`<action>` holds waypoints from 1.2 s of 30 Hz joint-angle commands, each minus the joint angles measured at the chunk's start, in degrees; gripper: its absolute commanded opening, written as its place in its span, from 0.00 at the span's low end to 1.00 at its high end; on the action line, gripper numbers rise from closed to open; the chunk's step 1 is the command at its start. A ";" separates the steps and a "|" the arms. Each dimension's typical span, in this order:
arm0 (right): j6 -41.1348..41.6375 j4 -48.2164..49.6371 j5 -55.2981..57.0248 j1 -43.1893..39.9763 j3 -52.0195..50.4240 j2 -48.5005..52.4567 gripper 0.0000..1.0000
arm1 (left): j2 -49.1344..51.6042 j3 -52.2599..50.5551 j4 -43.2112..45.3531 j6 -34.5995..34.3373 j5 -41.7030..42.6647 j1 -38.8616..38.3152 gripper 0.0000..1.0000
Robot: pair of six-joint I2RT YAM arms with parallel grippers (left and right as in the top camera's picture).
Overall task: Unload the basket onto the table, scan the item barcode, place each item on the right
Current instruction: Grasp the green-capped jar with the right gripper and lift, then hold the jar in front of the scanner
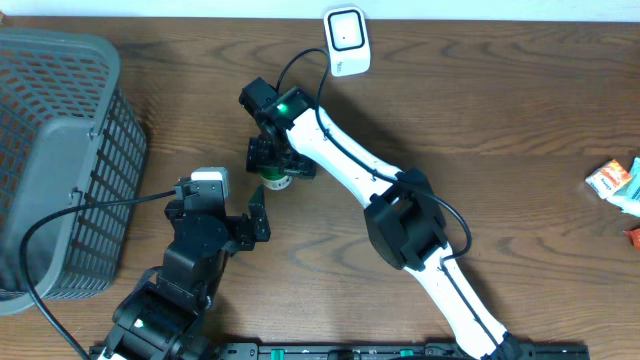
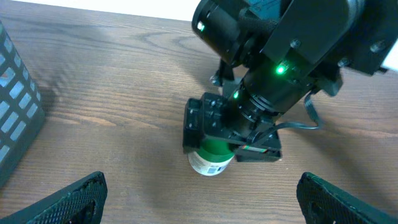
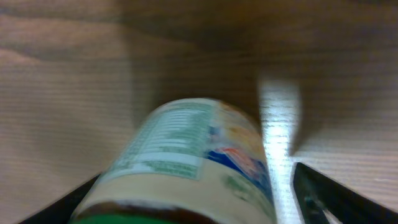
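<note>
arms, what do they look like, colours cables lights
The right arm has white links, black joints, a black cable along it and a green light near the wrist. The left arm is black with a white block on top and a looping black cable. Its fingers are black, textured.

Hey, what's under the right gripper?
A small labelled bottle with a green top, on the table between the fingers of the right gripper. The gripper covers its top end.
</note>
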 commanded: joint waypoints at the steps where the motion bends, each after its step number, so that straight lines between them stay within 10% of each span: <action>1: -0.22 0.09 1.16 1.11 0.90 1.27 0.75 | -0.04 0.13 0.20 0.74 -0.76 0.17 0.98; 11: -1.05 -4.63 1.22 -0.92 0.92 1.20 0.39 | -0.04 0.13 0.20 0.74 -0.76 0.17 0.98; 36: -10.12 -26.88 19.82 -19.32 0.92 1.07 0.36 | -0.04 0.13 0.20 0.74 -0.76 0.17 0.98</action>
